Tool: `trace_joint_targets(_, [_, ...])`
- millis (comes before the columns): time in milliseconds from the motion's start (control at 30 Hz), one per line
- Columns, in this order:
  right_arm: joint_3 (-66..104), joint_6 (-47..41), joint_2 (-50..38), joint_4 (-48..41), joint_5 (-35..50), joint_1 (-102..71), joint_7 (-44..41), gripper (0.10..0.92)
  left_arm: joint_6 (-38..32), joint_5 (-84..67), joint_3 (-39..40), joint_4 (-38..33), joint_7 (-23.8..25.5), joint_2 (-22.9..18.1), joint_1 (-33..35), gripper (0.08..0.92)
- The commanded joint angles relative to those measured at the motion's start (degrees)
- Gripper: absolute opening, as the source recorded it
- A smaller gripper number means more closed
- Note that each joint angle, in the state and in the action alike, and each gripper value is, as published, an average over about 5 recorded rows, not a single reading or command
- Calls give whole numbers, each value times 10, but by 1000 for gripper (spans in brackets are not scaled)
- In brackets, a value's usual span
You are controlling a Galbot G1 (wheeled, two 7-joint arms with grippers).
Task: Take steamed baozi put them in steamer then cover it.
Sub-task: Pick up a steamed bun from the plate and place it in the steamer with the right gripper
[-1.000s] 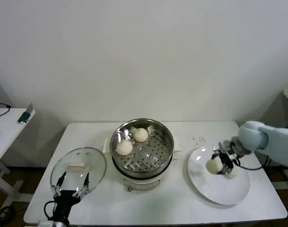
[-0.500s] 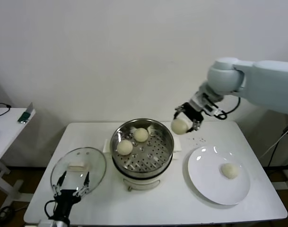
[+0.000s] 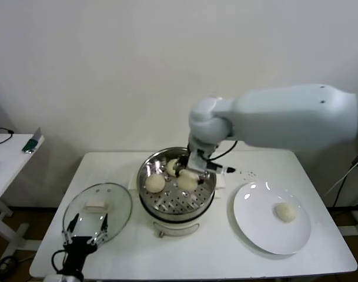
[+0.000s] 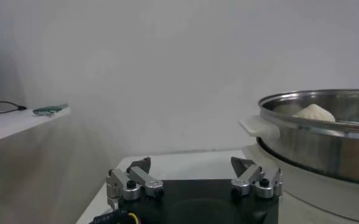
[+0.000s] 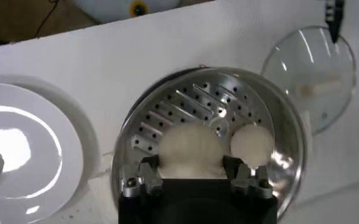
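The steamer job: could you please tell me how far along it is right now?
Two baozi already lie in the steamer. The right gripper is inside it with a third baozi between its jaws, not yet released. One baozi waits on the plate. The cover lies on the table beside the steamer, with the idle left gripper near it.

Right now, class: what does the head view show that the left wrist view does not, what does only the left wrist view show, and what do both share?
Only the head view shows the right gripper shut on a baozi inside the steamer, the plate with one bun, and the cover on the table. Only the left wrist view shows the edge of a screen on the side table. Both show the steamer and the open left gripper.
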Motion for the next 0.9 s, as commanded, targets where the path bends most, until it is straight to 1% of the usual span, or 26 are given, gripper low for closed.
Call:
trace_joint_targets(33, [0,13,64,-33,-87,-93,15,696,0,0,-1,0,0,-2,1,823])
trace_joint_targets(300, [4,11,69,-61,-99,-123,28,702,0,2,1,0,0,-3,1,823])
trace_joint_targets(667, [7,11,70,-64,-85,-124,30,706,-2,3,1,0,0,-4,3,823])
trace_joint_targets(733, [8,12,68,-64,-84,-119,33,719,-2,3,2,0,0,-4,2,823])
trace_joint_targets(900, [15,22,44,-65,-64,-94,15,806,-2,4,3,-1,0,-4,2,823])
